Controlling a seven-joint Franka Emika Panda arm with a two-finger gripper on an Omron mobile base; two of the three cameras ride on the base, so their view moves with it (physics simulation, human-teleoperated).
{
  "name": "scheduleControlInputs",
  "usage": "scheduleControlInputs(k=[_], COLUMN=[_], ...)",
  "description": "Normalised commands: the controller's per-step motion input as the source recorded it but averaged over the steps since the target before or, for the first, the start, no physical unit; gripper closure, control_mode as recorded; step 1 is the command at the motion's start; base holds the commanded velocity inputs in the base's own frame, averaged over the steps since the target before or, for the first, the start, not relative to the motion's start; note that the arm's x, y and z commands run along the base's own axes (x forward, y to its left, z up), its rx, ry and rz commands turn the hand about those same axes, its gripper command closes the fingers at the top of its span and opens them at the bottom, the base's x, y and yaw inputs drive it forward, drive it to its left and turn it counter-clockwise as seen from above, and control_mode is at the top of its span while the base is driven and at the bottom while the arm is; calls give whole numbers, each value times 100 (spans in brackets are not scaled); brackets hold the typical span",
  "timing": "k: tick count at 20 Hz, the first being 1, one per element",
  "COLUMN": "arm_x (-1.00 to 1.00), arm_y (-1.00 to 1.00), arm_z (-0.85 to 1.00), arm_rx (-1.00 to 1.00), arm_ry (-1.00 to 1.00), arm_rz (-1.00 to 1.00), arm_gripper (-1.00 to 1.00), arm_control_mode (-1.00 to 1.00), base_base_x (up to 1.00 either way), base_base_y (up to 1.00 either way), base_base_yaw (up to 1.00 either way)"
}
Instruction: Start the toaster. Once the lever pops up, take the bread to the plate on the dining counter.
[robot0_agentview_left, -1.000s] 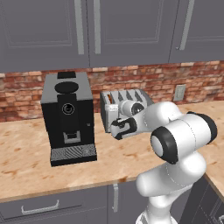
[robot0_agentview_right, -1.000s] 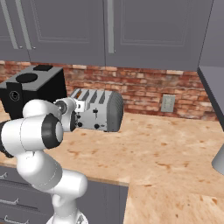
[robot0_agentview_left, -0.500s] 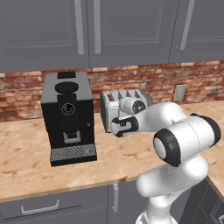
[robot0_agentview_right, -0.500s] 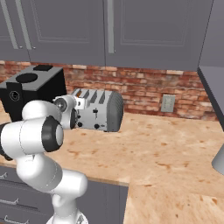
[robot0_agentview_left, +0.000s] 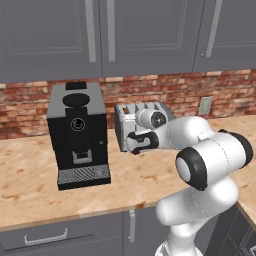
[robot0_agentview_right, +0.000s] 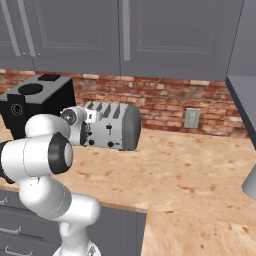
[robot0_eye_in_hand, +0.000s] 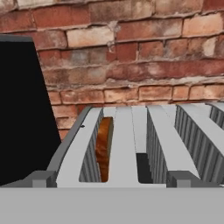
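Toaster: a boxy silver-grey metal toaster (robot0_agentview_left: 142, 122) with several top slots stands on a speckled tan wood-grain surface (robot0_agentview_left: 30, 185) against a red brick wall (robot0_agentview_left: 30, 107), just beside a taller black coffee machine (robot0_agentview_left: 79, 134).
Bread: a thin tan slice of bread with a brown crust (robot0_eye_in_hand: 104, 146) sits upright and low inside the toaster's (robot0_eye_in_hand: 127, 144) leftmost slot in the hand view; its top edge lies below the slot rim.
Claw: the white arm's claw (robot0_agentview_left: 134, 143) is at the toaster's front face in the left base view. Its dark body blocks the fingertips, so I cannot tell whether it is wide or narrow.
Hidden in left base view: the arm covers most of the toaster's front and right side; the levers and knobs cannot be made out there, and the bread shows only as a small orange-brown sliver.
Right base view adds: the toaster's (robot0_agentview_right: 114, 126) rounded side, its front panel with small dark knobs and the top slots are plain here. The claw (robot0_agentview_right: 84, 134) meets the front's left part, with the arm's big white elbow hiding the contact itself.
Hand view adds: a close look down the slots, brick wall behind, coffee machine (robot0_eye_in_hand: 22, 109) as a black mass at left.
Cut off: a grey object (robot0_agentview_right: 250, 184) is clipped by the right edge of the right base view and cannot be identified.
Other: a grey wall outlet (robot0_agentview_right: 191, 118) sits on the brick; grey cabinets (robot0_agentview_left: 140, 35) hang above.
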Motion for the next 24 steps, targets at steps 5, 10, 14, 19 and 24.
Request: scheduleControlInputs(k=[5, 10, 14, 19, 24], arm_x=[17, 15, 11, 10, 7], arm_y=[13, 11, 1, 0, 4], arm_z=[0, 0, -1, -8, -10], arm_rx=[0, 0, 0, 0, 0], arm_ry=[0, 0, 0, 0, 0], arm_rz=[0, 0, 0, 0, 0], arm_gripper=[-100, -100, -100, -100, -100], arm_control_mode=[-100, -100, -100, -100, -100], base_base_x=[0, 0, 0, 0, 0], base_base_y=[0, 0, 0, 0, 0], base_base_yaw=[0, 0, 0, 0, 0])
